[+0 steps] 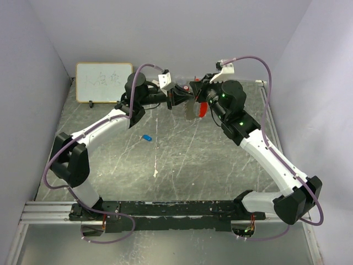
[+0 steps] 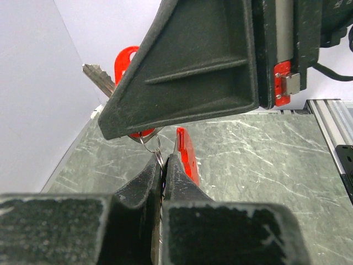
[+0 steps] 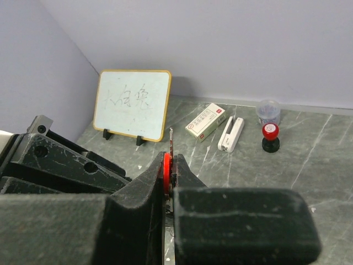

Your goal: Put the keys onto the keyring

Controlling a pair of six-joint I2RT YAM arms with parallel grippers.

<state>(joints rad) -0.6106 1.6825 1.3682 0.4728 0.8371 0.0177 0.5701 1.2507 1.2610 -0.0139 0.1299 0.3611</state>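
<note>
Both grippers meet above the far middle of the table. My left gripper is shut on the thin metal ring of the keyring. Its red strap and grey strip hang below. My right gripper is shut on the red-headed key. That key's red head and silver blade stick out beyond the right gripper, right beside the ring. The blue-headed key lies on the table left of centre.
A small whiteboard stands at the back left. At the back lie a white box, a white stapler, a red-and-black stamp and a small clear jar. Grey walls enclose three sides.
</note>
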